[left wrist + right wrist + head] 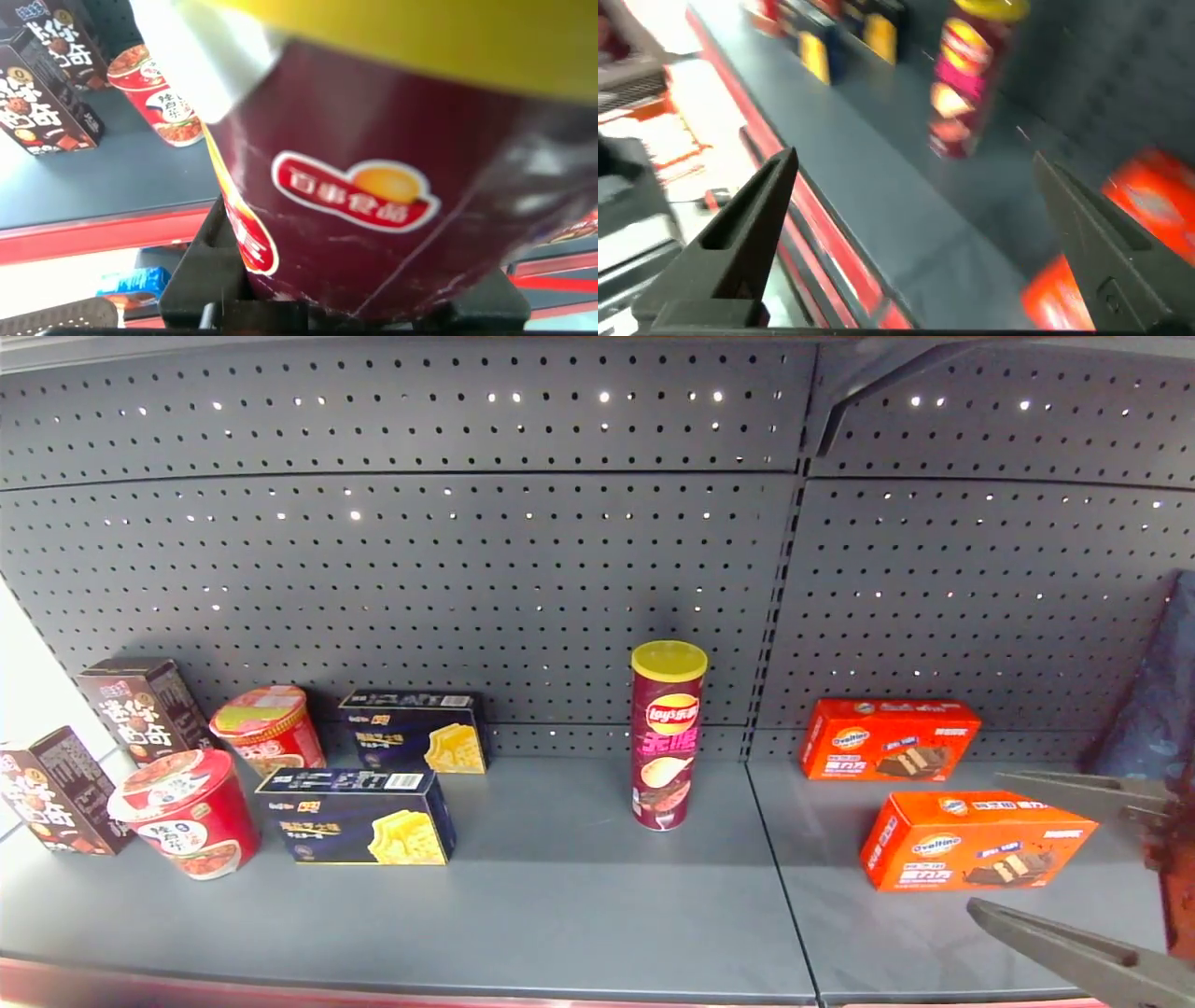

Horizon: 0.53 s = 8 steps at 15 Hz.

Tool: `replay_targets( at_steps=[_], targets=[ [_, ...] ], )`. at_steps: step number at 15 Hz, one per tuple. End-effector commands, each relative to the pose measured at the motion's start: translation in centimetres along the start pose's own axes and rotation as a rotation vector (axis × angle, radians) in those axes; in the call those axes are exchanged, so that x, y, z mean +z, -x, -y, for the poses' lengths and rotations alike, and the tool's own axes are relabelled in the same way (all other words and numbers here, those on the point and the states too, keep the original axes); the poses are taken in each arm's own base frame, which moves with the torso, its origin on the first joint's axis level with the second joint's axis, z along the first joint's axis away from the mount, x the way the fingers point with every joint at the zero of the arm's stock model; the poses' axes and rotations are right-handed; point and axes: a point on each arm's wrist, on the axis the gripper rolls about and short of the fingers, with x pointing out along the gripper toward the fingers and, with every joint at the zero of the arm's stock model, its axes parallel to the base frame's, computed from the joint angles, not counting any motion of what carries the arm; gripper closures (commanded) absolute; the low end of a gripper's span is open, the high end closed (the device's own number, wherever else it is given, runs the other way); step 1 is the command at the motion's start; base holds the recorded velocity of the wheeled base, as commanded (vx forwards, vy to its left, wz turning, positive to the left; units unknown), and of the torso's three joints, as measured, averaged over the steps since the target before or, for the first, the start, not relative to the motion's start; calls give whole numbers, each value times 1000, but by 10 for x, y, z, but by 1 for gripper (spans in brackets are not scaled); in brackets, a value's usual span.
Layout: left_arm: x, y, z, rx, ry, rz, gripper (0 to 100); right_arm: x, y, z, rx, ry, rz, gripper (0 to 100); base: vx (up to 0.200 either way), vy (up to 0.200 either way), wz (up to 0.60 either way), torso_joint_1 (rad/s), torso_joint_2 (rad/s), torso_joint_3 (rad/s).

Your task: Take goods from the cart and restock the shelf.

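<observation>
One chip can (374, 187) looms close, top cut off.

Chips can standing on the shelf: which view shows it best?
Head view: the chips can stands whole, upright. Right wrist view clips its lid, beyond the open right hand; left wrist view shows another can.

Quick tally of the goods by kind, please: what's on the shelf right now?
Dark brown cardboard boxes: 2
Red instant-noodle cups: 2
Navy blue cardboard boxes: 2
Orange cardboard boxes: 2
Maroon cylindrical chip can with yellow lid, standing: 1
Matching maroon can held off the shelf: 1
Total: 9 on the shelf, 10 overall
</observation>
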Motion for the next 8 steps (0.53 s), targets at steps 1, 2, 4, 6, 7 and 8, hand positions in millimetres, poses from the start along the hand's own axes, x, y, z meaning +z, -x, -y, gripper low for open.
replay_targets(
  at_steps=[1, 2, 4, 6, 7, 8],
  targets=[
    [0, 1, 0, -4, 0, 2, 100, -6, -48, 20, 130, -29, -32, 0, 0, 0, 0, 0, 0, 0],
    [0, 2, 0, -6, -1, 7, 100, -3, -59, 25, 164, -32, -30, 0, 0, 0, 0, 0, 0, 0],
    [-2, 4, 1, -27, -1, 19, 100, 5, -78, 34, 203, -34, -22, 0, 0, 0, 0, 0, 0, 0],
    [-7, 6, 2, -62, -2, 26, 100, 13, -102, 53, 249, -47, -21, 0, 0, 0, 0, 0, 0, 0],
    [-11, 7, 3, -79, -1, 30, 100, 16, -115, 63, 249, -57, -35, 0, 0, 0, 0, 0, 0, 0],
    [-14, 8, 3, -100, -2, 37, 100, 19, -128, 70, 252, -65, -46, 0, 0, 0, 0, 0, 0, 0]
  ],
)
